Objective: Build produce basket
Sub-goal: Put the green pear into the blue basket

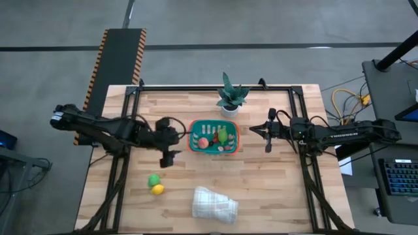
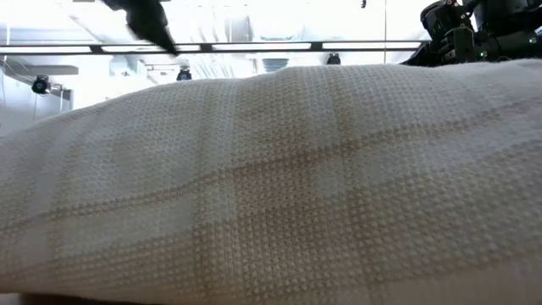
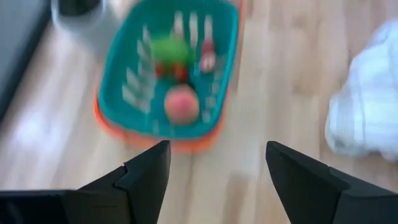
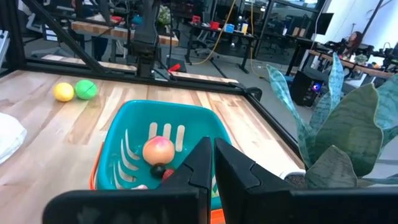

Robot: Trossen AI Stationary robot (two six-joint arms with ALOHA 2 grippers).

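Note:
The teal basket (image 1: 194, 135) with its orange rim stands at the table's middle. It holds a pink piece (image 1: 204, 141), a green piece (image 1: 223, 135) and small red berries (image 1: 225, 147). A green ball (image 1: 153, 179) and a yellow ball (image 1: 157, 189) lie on the table, near and left of the basket. My left gripper (image 1: 175, 142) hovers just left of the basket, open and empty; its wrist view (image 3: 217, 162) looks down on the basket (image 3: 124, 106). My right gripper (image 1: 266, 134) is right of the basket, shut and empty (image 4: 213, 163).
A folded white cloth (image 1: 214, 203) lies near the front edge and fills the low view (image 2: 271, 186). A potted plant (image 1: 230, 98) stands just behind the basket, close to my right gripper (image 4: 348, 124). A black frame runs along the table's edges.

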